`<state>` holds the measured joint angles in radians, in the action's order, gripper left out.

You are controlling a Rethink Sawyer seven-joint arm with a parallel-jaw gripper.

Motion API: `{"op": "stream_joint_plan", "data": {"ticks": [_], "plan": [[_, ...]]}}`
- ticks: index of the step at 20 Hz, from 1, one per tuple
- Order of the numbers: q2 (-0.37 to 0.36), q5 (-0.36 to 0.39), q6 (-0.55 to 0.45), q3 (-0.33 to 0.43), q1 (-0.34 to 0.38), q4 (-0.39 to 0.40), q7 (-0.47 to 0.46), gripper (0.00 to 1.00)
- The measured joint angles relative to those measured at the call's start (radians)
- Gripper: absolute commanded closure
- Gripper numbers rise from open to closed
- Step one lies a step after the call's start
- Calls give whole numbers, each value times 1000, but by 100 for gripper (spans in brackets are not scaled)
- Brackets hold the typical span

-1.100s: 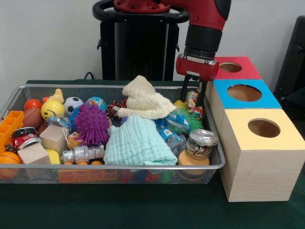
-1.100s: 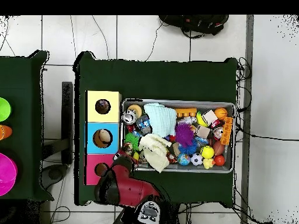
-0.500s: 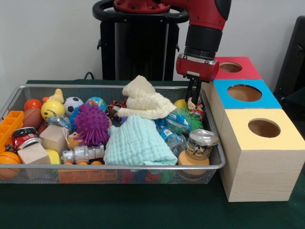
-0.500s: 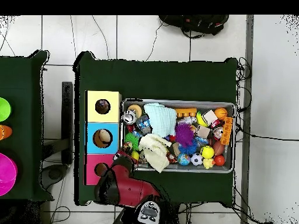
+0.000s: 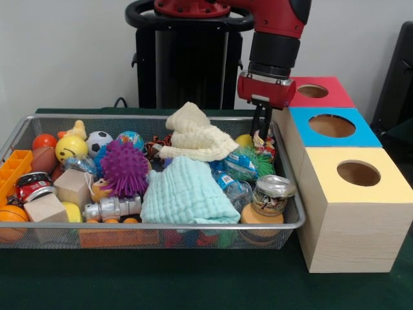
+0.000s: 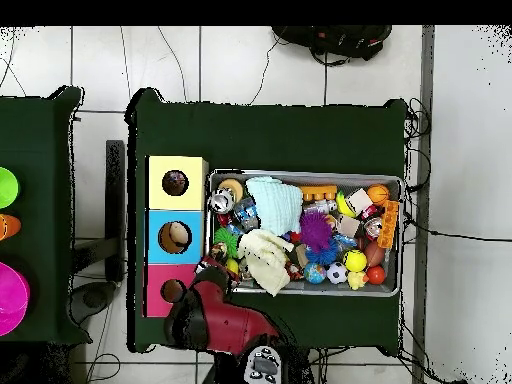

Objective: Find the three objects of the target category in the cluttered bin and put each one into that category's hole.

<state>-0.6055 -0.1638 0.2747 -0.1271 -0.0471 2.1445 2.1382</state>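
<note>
Crinkly multicoloured wrapped packet (image 5: 262, 143) pinched in closed end effector (image 5: 261, 134), over mesh bin (image 5: 155, 226).

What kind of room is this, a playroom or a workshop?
Probably a robotics lab: a red arm's gripper reaches into a wire bin of toys beside three boxes with holes, and cables trail over the tiled floor.

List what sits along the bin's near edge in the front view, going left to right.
Orange ball → wooden block → silver toy → mint cloth → glass jar.
</note>
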Motion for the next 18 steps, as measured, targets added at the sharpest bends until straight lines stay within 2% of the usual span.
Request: {"op": "stream_joint_plan", "data": {"ticks": [3, 8, 12, 18], "plan": [[-53, 0, -78, 8, 24, 1, 0, 100], [-178, 1, -273, 20, 81, 2, 0, 100], [-236, 1, -332, 34, 117, 2, 0, 100], [-281, 1, -344, 45, 140, 2, 0, 100]]}}
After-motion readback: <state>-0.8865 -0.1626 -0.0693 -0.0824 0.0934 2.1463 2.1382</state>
